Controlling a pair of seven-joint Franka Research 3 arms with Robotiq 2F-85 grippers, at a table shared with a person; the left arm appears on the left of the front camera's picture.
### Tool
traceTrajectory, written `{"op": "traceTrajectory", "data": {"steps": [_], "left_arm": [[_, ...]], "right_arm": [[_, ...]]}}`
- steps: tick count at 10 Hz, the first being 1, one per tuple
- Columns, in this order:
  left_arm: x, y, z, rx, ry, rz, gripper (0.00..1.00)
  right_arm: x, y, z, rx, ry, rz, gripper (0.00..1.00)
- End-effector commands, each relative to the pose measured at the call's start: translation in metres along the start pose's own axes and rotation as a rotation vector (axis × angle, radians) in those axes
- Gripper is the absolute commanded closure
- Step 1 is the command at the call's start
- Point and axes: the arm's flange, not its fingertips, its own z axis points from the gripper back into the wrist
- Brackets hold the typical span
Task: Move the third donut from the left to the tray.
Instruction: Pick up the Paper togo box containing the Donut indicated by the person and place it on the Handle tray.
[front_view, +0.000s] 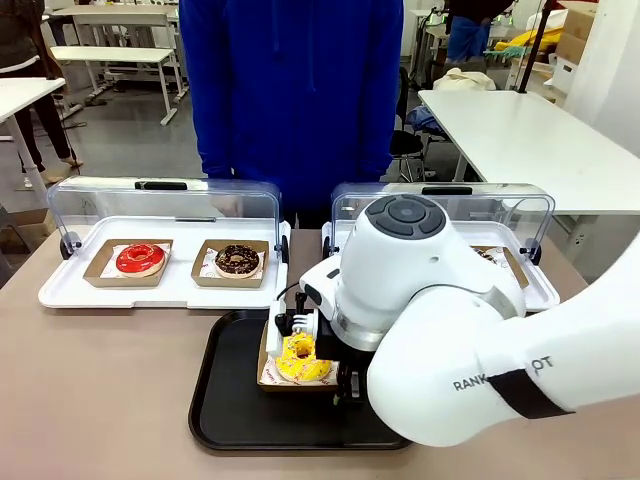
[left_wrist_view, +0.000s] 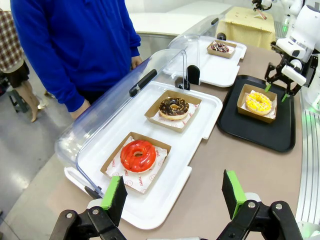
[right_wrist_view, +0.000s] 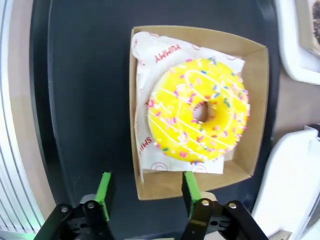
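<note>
Right gripper (right_wrist_view: 145, 192): mine, pads spread, holding nothing. It hovers at the 6 o'clock edge of the cardboard holder in my wrist view, one pad over the middle of that edge, the other over bare tray. I'd judge the holder is set down and let go.
Left gripper (left_wrist_view: 172, 197): also spread and empty, parked high, short of the left display tray, well apart from the work. Probably kept there so it doesn't crowd my reach.
Tray (front_view: 225, 400): black, on the table between me and the two display trays, at 6 o'clock of them in the front view.
Left display tray (front_view: 170, 290): white, lid up, with the red donut (front_view: 140, 259) and a chocolate donut (front_view: 237, 260), both untouched.
Yellow donut (right_wrist_view: 199, 115): in its cardboard holder (right_wrist_view: 257, 100), resting flat on the black tray, near its centre.
Status: placement looks done; remaining move is lifting clear without clipping the holder wall.
</note>
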Motion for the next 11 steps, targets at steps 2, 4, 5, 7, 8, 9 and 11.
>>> {"op": "traceTrajectory", "data": {"steps": [2, 4, 5, 7, 8, 9, 11], "left_arm": [[0.001, -0.002, 0.001, -0.006, -0.007, -0.007, 0.0], [0.001, -0.002, 0.001, -0.006, -0.007, -0.007, 0.0], [0.001, -0.002, 0.001, -0.006, -0.007, -0.007, 0.0], [0.001, -0.002, 0.001, -0.006, -0.007, -0.007, 0.0], [0.001, -0.002, 0.001, -0.006, -0.007, -0.007, 0.0], [0.001, -0.002, 0.001, -0.006, -0.007, -0.007, 0.0], [0.001, -0.002, 0.001, -0.006, -0.007, -0.007, 0.0]], "right_arm": [[-0.056, 0.025, 0.036, -0.032, -0.027, -0.024, 0.0], [-0.06, 0.022, 0.044, -0.012, -0.042, -0.014, 0.0], [-0.06, 0.016, 0.046, 0.042, -0.062, 0.018, 0.0], [-0.007, -0.013, 0.042, -0.051, -0.022, -0.032, 0.0], [-0.007, -0.013, 0.042, -0.051, -0.022, -0.032, 0.0], [-0.007, -0.013, 0.042, -0.051, -0.022, -0.032, 0.0], [-0.007, -0.013, 0.042, -0.051, -0.022, -0.032, 0.0]]}}
